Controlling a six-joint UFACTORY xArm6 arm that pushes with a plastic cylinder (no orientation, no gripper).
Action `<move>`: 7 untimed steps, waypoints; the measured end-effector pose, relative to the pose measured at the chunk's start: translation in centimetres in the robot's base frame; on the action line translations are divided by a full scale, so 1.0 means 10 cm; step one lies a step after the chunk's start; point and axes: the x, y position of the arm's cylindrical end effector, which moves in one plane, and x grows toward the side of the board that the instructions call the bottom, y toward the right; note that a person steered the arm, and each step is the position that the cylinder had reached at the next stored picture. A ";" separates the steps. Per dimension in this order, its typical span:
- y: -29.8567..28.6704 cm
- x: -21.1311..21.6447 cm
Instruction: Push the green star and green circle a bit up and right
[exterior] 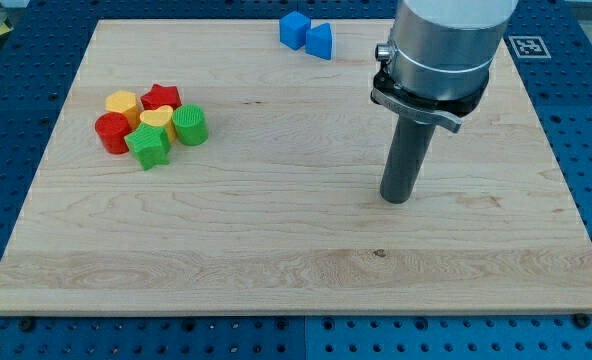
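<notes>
The green star (149,146) and the green circle (190,125) sit in a tight cluster of blocks at the view's left on the wooden board (276,250). The star is at the cluster's bottom, the circle at its right. A yellow heart (157,119) lies between them. My tip (397,198) rests on the board right of centre, far to the right of both green blocks and slightly lower.
The cluster also holds a red star (161,97), a yellow hexagon (122,104) and a red cylinder (112,132). Two blue blocks (306,33) sit at the board's top edge, left of the arm.
</notes>
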 end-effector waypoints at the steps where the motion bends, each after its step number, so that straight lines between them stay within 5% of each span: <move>1: 0.00 0.00; 2: -0.02 0.02; 5: -1.77 0.23; 7: -2.14 0.14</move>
